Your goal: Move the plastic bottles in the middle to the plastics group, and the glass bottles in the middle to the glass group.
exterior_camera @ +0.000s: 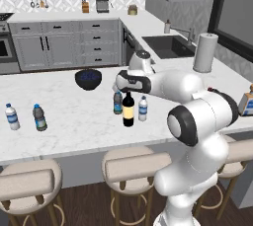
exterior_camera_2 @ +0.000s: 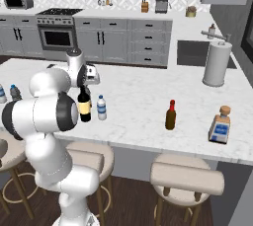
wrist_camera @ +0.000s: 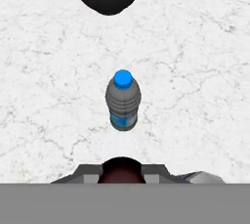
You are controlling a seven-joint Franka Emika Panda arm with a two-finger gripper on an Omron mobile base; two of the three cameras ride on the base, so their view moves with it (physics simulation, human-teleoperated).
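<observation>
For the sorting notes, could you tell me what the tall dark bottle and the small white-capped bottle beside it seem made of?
Tall dark bottle: likely glass, with a dark glossy body, slim neck and tan label. Small bottle: probably thin plastic, pale and see-through with a blue label.

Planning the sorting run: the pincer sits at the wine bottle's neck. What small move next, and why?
Probably lift the wine bottle straight up. The pincer looks shut on its neck, and two water bottles stand close beside it, so a sideways move could knock them.

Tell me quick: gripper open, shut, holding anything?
Gripper: shut on the top of the wine bottle, which stands on the counter.
</observation>
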